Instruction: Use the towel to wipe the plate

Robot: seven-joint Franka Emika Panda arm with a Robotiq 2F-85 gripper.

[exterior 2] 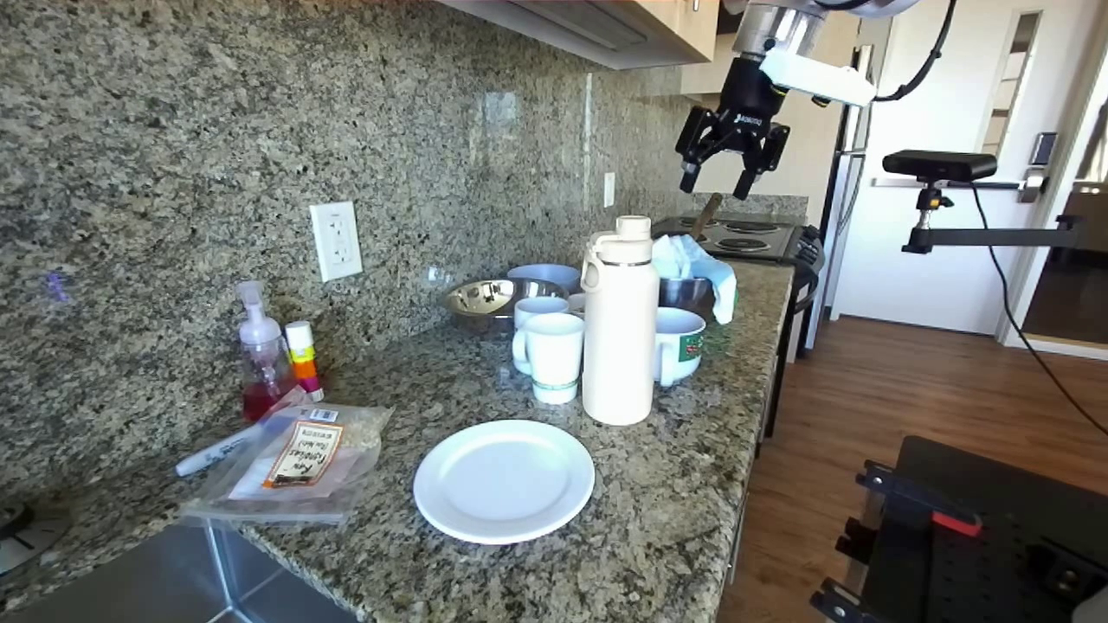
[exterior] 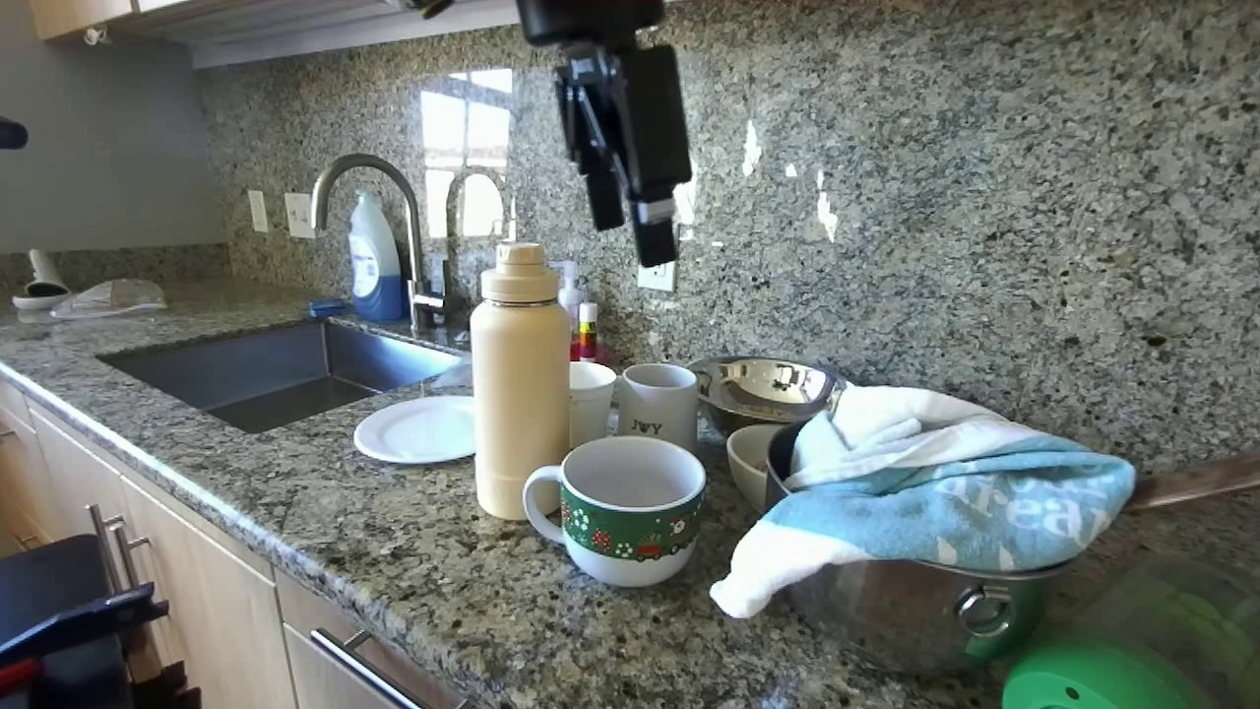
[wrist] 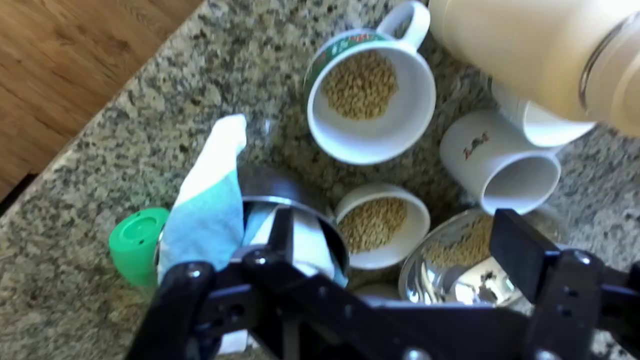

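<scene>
Two-fingered and black, the tool (exterior 2: 717, 184) hangs high over the granite tabletop (exterior 2: 653, 502), its fingers spread well apart. A steel sink (exterior: 236, 364) is let into the tabletop. Well below the tool sits a metal pot (exterior: 886, 615), the blue-and-white towel (exterior: 915, 502) bunched in and over it, one white corner hanging past the rim. Upright between pot and sink stands a cream bottle (exterior: 522, 394). On its sink side I can see the white plate (exterior 2: 504, 480) lying flat. A green-banded mug (exterior: 630, 532) just beside the bottle and a small white bowl (wrist: 382, 262) next to the pot both hold tan kernels (wrist: 361, 85).
</scene>
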